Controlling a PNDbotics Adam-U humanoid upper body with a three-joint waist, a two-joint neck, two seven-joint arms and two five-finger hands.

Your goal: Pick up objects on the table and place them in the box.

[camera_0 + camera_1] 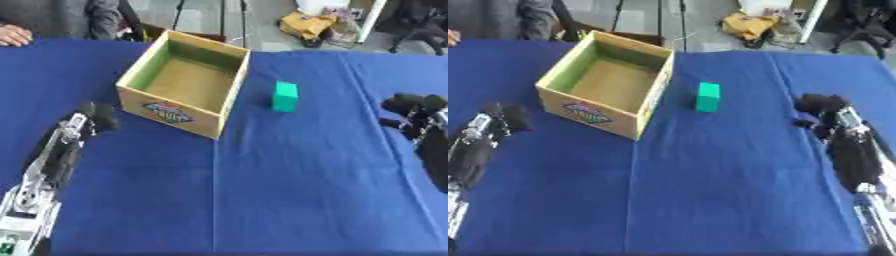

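Green block (707,96) stands upright on blue table (710,190), long axis vertical, well left of right hand (822,109) and slightly farther out, just right of open box (185,80). Right hand nearer; fingers open, holding nothing. Left hand (98,117) beyond box's other side, fingers also open, empty.

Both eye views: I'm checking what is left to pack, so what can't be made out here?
- Open cardboard box: its near wall hides the nearest strip of floor in both views.
- Colourful label on the box front: blurred, unreadable.
- Left hand and right hand: dark blurs, finger pose unclear.
- Green block: far faces hidden.
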